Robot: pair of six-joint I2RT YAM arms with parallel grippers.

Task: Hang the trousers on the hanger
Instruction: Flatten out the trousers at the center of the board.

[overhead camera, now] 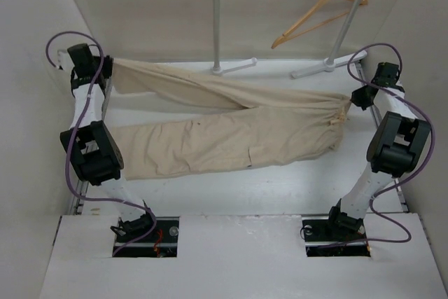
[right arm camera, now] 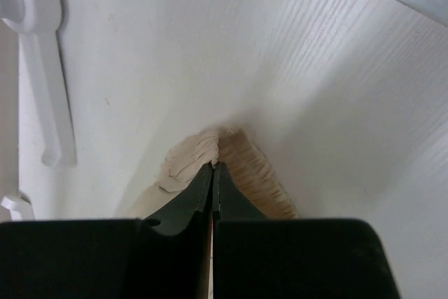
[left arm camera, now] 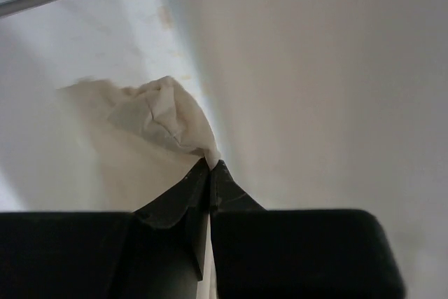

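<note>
Left end effector (left arm camera: 210, 165) and right end effector (right arm camera: 213, 167) each pinch the trousers (overhead camera: 224, 138) tight.

Plain beige trousers (overhead camera: 210, 141), an orange-tan hanger (overhead camera: 304, 17) (its hook seemingly silver) and a white rack (overhead camera: 217, 19).

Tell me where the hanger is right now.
In the top view the hanger hangs far right on the white rack, beyond the trousers.

You're looking at the white clothes rack (overhead camera: 217, 19) standing at the far side of the table (overhead camera: 280, 180), its 2 feet resting on the surface near the back wall (overhead camera: 140, 12). On your right wrist view, 2 rack feet are showing at the left.
</note>
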